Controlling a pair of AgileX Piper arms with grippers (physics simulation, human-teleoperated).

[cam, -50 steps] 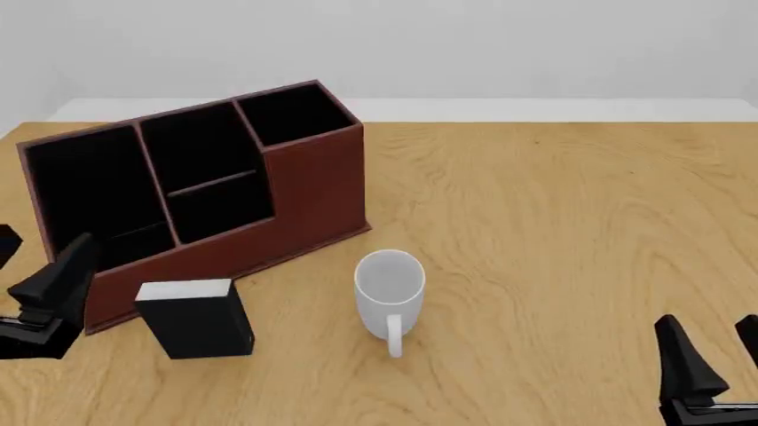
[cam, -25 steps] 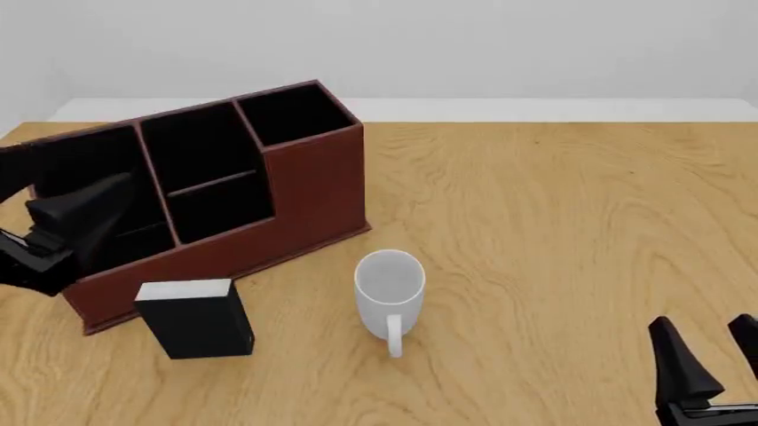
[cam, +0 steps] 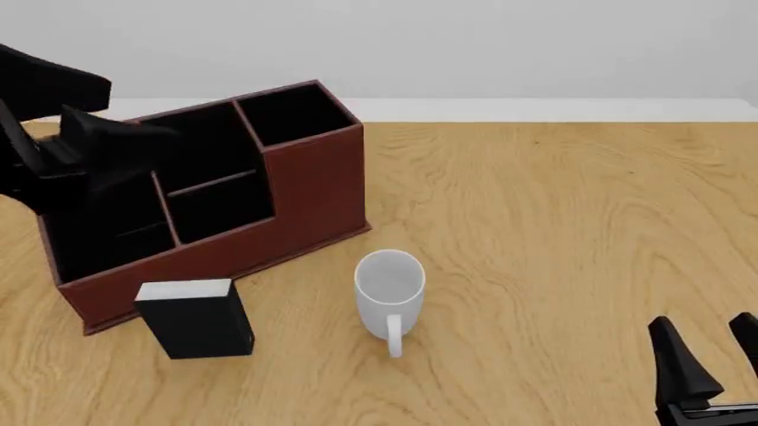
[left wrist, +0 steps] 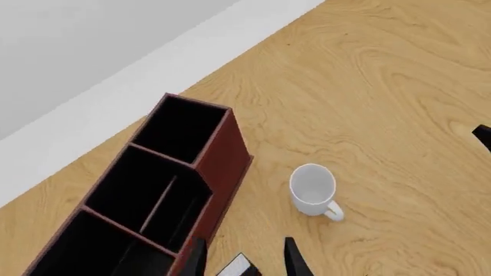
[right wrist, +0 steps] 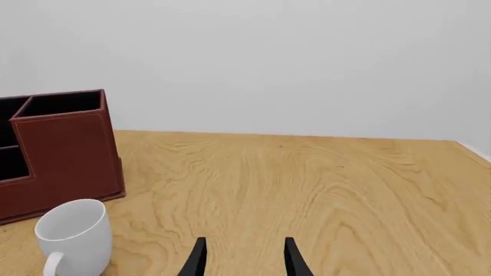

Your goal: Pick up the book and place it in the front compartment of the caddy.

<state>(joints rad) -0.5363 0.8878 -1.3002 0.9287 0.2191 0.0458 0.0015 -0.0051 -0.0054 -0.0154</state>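
Black against the pale wall, our left gripper (cam: 119,142) hangs high over the left end of the caddy (cam: 308,186), well above the table (cam: 556,222). In the left wrist view its two fingertips (left wrist: 195,261) stand apart with nothing between them and touch nothing; past them we see a corner of the book (left wrist: 239,266). Our right gripper (cam: 716,359) sits low at the near right of the table, its fingers (right wrist: 198,259) likewise parted and holding nothing, well apart from everything else.

The book (cam: 195,317) stands upright on the wood, black with its white page edge on top, just in front of the caddy's low front wall near its left end; we cannot tell whether the two touch. A white mug (cam: 389,288) stands upright to the right of the book, mouth up and handle toward us, near the caddy's right front corner.

The caddy (left wrist: 165,190) is reddish-brown outside and black inside, set at a slant on the table, and split by partitions into several compartments. Every compartment we can see into shows only its black lining.
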